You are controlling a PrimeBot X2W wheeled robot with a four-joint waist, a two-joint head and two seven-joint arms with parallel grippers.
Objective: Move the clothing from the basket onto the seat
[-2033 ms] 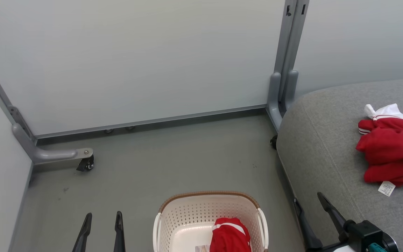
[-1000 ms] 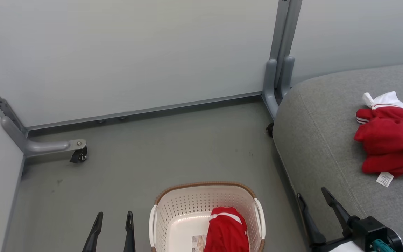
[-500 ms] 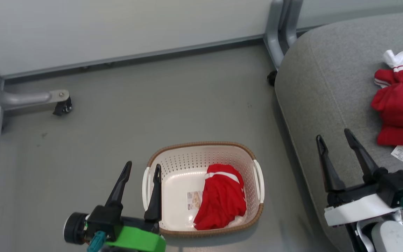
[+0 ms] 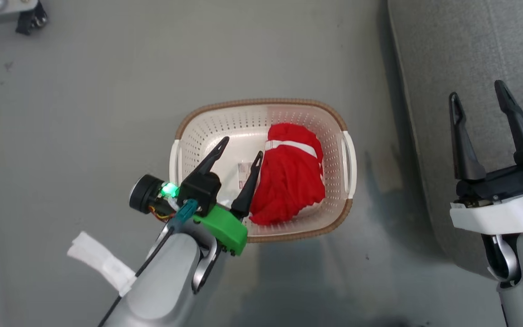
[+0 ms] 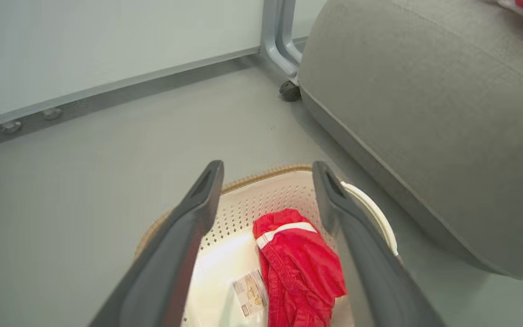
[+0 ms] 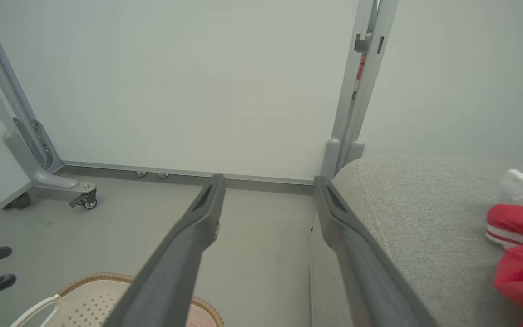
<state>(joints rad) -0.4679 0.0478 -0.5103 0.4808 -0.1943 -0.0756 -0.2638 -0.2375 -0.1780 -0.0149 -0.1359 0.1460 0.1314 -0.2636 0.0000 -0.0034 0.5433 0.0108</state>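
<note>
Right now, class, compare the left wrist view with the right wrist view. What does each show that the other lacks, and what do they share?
Left wrist view: the red garment inside the basket, beside the paper label on its bottom. Right wrist view: the left gripper from the side, open, and the frame's bent foot. Shared: the basket's woven-look rim, the grey seat, the floor and the wall panel.

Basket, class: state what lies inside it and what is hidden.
In the basket, a crumpled red garment with a white stripe lies beside a paper label on the bottom. Anything under the garment is covered.
</note>
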